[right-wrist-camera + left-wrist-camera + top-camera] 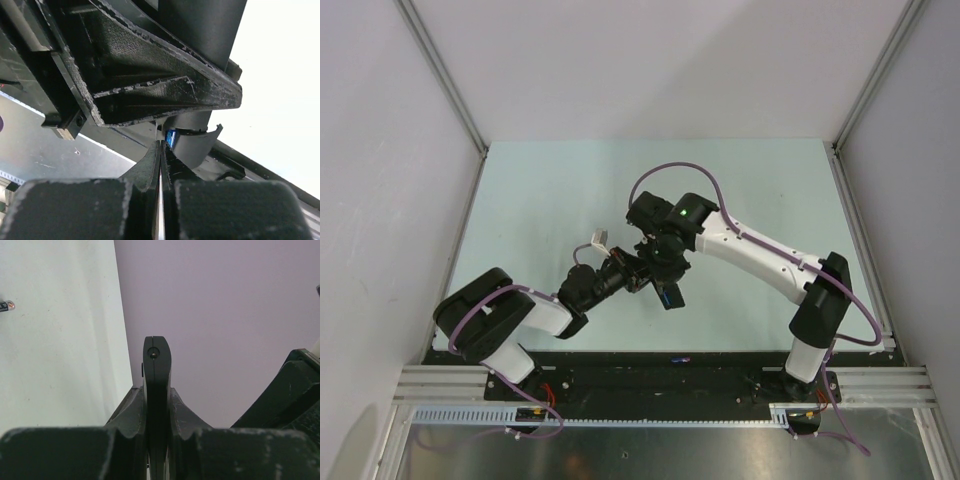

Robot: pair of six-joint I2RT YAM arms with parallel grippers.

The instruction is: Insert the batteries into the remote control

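Observation:
The remote control [157, 370], a slim black bar seen edge-on, stands between the fingers of my left gripper [157, 405], which is shut on it. From above, the remote [670, 296] is held over the middle of the table, with a blue spot at its near end. My right gripper [161, 145] is shut, fingers pressed together with nothing between them. Its tips are right against a bright blue battery [171, 137] set in a grey curved part of the remote. Both grippers [650, 272] meet at the same spot. Another battery [6, 305] lies on the table.
The pale green table [550, 200] is boxed in by white walls with metal posts. A small reddish battery [680, 358] lies on the black rail at the near edge. The left gripper's black body [150, 75] fills the upper half of the right wrist view.

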